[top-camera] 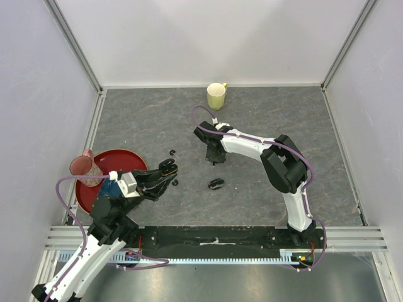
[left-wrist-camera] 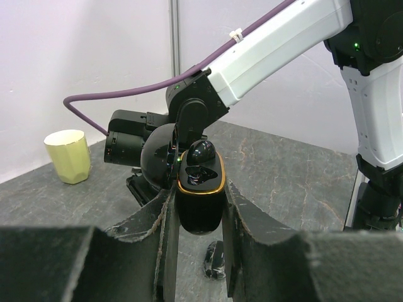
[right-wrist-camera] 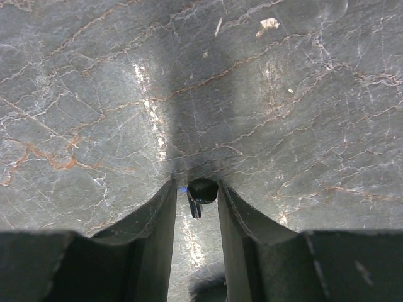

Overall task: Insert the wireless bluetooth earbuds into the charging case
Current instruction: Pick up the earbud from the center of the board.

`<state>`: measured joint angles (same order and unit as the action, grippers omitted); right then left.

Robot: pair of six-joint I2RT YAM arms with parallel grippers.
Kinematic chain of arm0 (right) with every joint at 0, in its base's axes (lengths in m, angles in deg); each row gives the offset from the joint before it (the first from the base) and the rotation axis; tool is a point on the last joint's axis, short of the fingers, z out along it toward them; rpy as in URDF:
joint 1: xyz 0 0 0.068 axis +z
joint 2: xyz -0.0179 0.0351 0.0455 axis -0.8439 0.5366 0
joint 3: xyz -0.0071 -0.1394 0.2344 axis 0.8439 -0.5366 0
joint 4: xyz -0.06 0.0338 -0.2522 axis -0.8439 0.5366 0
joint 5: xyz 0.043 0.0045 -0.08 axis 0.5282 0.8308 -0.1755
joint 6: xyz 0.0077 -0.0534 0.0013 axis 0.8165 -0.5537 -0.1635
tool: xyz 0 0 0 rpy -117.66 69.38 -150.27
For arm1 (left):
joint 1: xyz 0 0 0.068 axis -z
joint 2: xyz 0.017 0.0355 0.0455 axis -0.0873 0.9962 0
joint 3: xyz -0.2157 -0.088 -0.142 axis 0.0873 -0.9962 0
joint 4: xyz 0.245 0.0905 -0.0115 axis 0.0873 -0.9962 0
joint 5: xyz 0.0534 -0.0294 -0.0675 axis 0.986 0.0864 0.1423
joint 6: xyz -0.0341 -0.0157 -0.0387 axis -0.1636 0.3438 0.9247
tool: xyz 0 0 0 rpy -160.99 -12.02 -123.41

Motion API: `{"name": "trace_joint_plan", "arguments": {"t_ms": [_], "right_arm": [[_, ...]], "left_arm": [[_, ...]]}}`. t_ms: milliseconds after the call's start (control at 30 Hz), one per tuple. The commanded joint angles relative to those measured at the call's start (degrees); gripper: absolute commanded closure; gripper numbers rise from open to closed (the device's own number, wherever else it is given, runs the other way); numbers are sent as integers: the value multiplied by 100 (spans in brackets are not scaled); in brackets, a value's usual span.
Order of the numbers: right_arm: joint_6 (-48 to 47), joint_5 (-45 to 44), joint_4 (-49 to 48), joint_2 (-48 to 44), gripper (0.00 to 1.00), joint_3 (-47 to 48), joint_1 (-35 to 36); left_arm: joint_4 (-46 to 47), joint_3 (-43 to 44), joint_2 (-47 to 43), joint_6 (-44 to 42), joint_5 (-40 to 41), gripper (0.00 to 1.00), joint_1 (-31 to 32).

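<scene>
While the left gripper [left-wrist-camera: 198,192] clamps an open charging case [left-wrist-camera: 200,217], the right gripper [right-wrist-camera: 196,189] has its part-open fingers around one earbud [right-wrist-camera: 202,190] on the grey, veined table [right-wrist-camera: 283,113]. A second case [top-camera: 216,184] lies on it between the arms, a yellow cup [top-camera: 216,95] stands at its far edge, and pale walls [top-camera: 208,38] enclose three sides.

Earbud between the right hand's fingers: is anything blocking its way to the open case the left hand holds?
Nothing visible. The earbud sits between the right hand's part-open fingers, not yet gripped; the case is open in the left hand, with a clear path between them.
</scene>
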<state>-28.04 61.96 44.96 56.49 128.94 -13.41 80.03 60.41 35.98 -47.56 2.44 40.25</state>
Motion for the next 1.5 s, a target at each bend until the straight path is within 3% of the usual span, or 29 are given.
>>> {"name": "trace_joint_plan", "arguments": {"t_ms": [0,733,833,867,1367,1467], "right_arm": [[-130,-156,5,282,60,-19,-28],[-570,55,-92,299,60,-124,-107],[-544,81,-153,256,62,-186,-116],[-544,90,-171,255,67,-221,-125],[-395,274,-338,176,68,-537,-151],[-360,318,-373,176,74,-581,-151]], "left_arm": [[97,-15,25,-52,35,98,18],[132,-24,87,-34,0,98,18],[132,-24,86,-34,9,98,18],[132,-24,86,-34,9,98,18],[141,-24,95,-17,0,98,18],[132,-24,104,-17,0,98,18]]}}
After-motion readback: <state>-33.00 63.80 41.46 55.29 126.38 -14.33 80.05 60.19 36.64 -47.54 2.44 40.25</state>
